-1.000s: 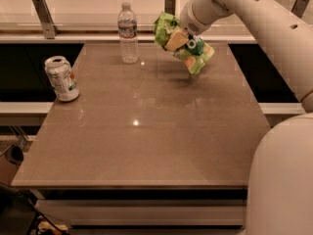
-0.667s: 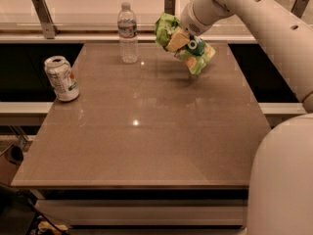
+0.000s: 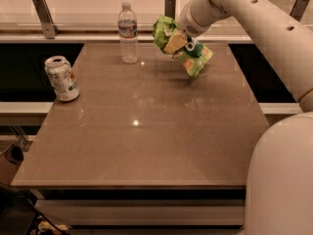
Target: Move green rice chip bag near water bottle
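Gripper (image 3: 176, 42) is opening around the crinkly light-green rice chip bag (image 3: 196, 61), dangling mid-air. The small clear plastic water bottle (image 3: 128, 33) stands near, off to the gripper's left, so it's a short sideways hop.

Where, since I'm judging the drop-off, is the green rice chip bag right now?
In the camera view, the green rice chip bag hangs in the end effector above the far part of the table, just image-right of the water bottle.
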